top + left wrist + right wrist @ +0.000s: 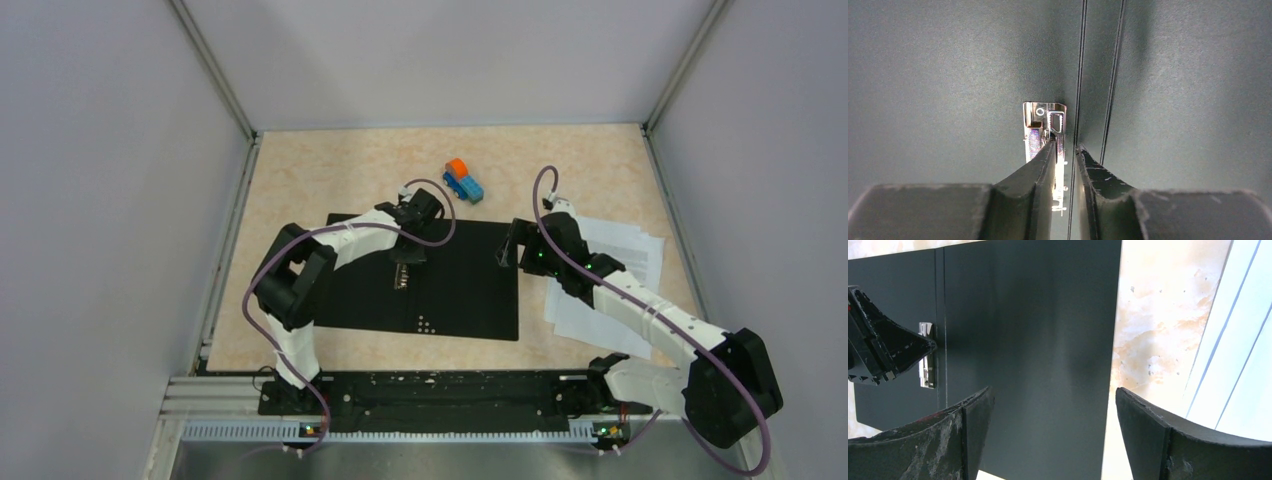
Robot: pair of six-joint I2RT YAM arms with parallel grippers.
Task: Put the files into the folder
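The left gripper leaves a narrow slit over the shiny metal clip strip of the flat rectangular folder, open black-side up (pinching or not, one cannot tell). The right gripper gapes wide and empty above the folder's right edge. Only the overhead view shows the whole stack of white paper sheets, just right of the folder.

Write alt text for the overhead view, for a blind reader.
An open black folder lies flat on a beige table, the left hand at its metal clip, the right hand at its right edge. White files lie to its right; a toy truck sits behind.
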